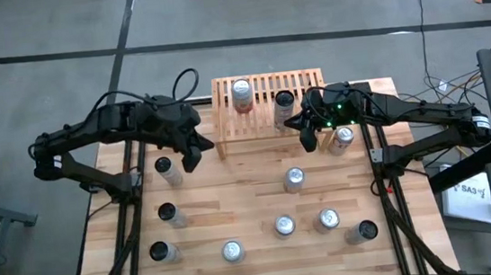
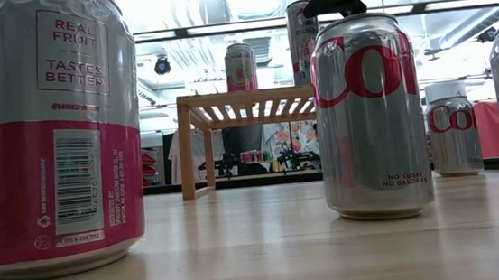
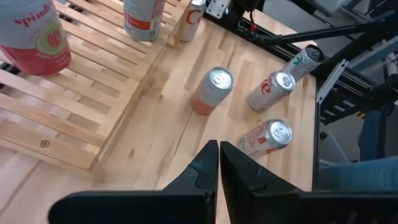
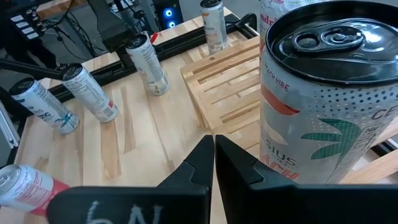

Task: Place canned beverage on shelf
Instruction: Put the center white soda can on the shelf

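Cans are only partly shelved as far as I can see: two stand upright on the low slatted rack of pale natural wood [image 1: 265, 104] at the far side of the table, a silver can with a pink-red band [image 1: 241, 94] toward the rack's left half and a pale silver can with orange and teal print [image 1: 284, 107] toward its right half. The right gripper [image 1: 305, 134] sits just beside that second can, at the rack's front right edge, its fingers pressed together and holding nothing, so I would judge that can as set down and released. Off the rack, a good many cans wait on the wooden tabletop [image 1: 234, 202]: one red-and-silver can [image 1: 342, 138] close by the rack's right end, a silver can [image 1: 295, 180] in front of the rack, others scattered nearer the table's front edge. The left gripper [image 1: 190, 156] hangs near the rack's left front corner, fingers together too and empty. Most of the job, by my reckoning, remains.
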Controlling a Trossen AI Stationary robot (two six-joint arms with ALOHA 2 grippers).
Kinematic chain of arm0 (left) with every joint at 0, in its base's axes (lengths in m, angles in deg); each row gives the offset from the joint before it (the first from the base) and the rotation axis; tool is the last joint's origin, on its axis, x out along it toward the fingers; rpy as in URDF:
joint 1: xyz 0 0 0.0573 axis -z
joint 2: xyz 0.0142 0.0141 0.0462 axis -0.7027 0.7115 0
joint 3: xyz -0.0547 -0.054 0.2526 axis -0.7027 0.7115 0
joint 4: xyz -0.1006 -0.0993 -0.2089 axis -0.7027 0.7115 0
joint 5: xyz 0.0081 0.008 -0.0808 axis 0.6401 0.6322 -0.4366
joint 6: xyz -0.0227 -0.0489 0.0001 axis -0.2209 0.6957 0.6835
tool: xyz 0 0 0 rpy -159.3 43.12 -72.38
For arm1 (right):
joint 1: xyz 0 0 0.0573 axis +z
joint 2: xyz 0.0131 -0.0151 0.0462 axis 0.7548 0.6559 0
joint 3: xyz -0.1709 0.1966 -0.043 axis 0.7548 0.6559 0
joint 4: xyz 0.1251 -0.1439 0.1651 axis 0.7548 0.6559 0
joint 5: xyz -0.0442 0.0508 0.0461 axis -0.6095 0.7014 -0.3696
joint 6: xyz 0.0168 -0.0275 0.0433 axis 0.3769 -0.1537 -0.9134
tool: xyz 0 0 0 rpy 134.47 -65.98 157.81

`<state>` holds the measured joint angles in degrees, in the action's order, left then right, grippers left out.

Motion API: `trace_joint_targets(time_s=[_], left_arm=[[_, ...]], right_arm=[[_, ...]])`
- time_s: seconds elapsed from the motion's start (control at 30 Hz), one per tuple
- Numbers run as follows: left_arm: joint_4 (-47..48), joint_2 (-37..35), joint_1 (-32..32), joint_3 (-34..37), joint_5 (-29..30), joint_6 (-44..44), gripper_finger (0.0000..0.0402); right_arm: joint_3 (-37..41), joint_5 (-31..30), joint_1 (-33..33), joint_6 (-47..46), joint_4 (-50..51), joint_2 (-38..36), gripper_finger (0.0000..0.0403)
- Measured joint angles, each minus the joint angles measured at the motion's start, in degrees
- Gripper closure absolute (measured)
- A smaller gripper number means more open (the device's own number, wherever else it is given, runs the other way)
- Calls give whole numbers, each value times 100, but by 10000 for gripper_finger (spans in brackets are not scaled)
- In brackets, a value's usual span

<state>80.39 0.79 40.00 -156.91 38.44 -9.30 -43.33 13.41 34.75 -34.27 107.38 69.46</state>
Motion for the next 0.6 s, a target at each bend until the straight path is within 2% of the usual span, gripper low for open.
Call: trace_joint_targets(time_s=[0.3,0.6], left_arm=[[0,2,-2,0,27,-68,402],[-2,2,-4,0,301,-147,402]], right_arm=[[-7,0,-1,10,-92,0,394],[-9,2,0,7,-90,0,394]])
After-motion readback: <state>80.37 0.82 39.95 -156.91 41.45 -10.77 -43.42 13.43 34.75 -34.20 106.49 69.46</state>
